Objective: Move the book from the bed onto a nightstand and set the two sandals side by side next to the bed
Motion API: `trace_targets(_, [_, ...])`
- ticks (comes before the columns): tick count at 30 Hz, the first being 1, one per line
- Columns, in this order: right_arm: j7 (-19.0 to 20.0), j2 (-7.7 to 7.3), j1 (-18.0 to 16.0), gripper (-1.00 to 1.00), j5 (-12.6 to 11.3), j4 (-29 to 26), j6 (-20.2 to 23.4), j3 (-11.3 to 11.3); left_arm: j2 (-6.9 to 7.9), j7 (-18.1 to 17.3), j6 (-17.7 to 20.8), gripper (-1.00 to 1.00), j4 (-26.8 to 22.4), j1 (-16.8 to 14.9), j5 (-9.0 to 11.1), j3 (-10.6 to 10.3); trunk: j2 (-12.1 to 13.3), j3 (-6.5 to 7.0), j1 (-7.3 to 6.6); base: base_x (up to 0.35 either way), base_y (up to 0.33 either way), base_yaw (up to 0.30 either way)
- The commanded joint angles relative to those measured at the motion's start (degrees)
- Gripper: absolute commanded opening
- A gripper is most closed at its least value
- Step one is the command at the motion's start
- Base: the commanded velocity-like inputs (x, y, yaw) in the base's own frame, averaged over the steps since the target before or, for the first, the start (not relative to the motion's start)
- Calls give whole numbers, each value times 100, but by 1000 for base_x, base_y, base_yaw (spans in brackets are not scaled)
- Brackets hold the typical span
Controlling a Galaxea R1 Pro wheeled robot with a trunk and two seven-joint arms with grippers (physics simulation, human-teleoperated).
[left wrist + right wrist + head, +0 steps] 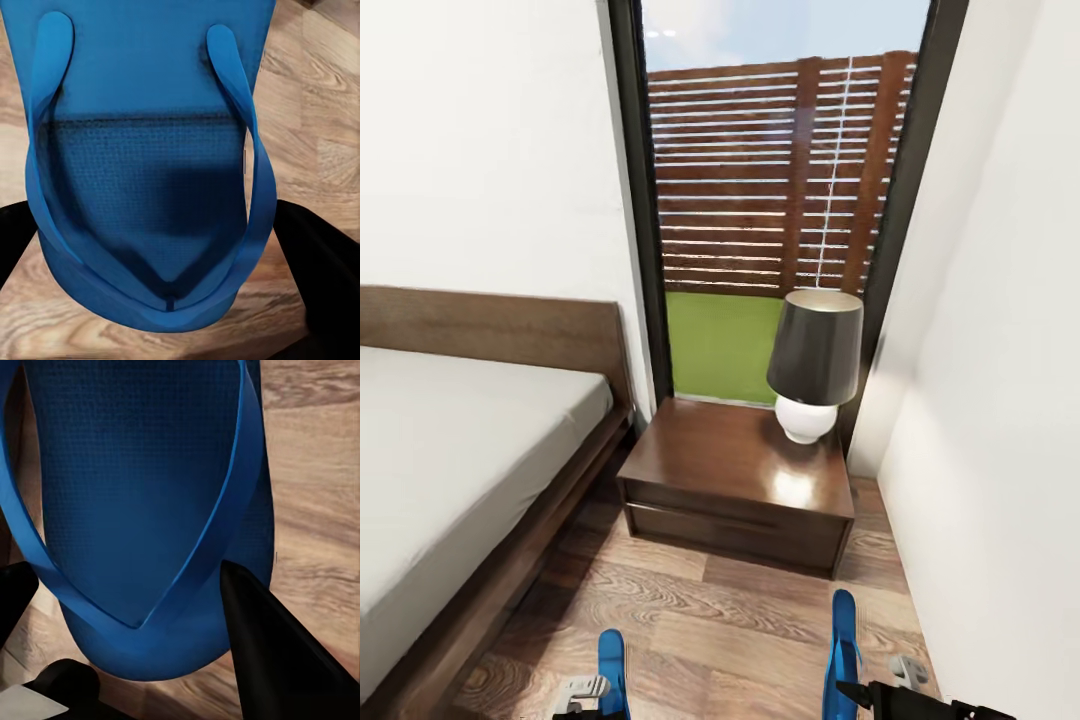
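Two bright blue sandals are held above the wood floor in front of the nightstand (740, 480). The left sandal (612, 668) sits in my left gripper (588, 692). Up close this sandal (150, 112) shows its straps, with a black finger (319, 277) at each side of its toe end. My right gripper (875, 692) is shut on the right sandal (844, 645). Up close that sandal (135, 472) has one dark finger (277, 652) lying over its edge. The bed (450, 450) stretches along the left. The book is out of view.
A lamp (815, 360) with a dark shade and white base stands on the nightstand's right half; its left half is bare. Behind it is a tall dark-framed window (780, 180) with fence and grass. A white wall (1000, 400) closes the right side.
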Motion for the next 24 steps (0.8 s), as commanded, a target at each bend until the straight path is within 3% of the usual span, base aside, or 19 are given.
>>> trace_targets(1, [19,-1,-7,-100,-67,12,40,33,0,-7,-41,-100,8,-5,28,-48,-2,-5,-1,0,0,293])
trace_targets(24, [19,-1,-8,-100,-67,12,40,34,-5,-7,-41,-100,8,-5,20,-55,-2,-5,-1,0,-19,293])
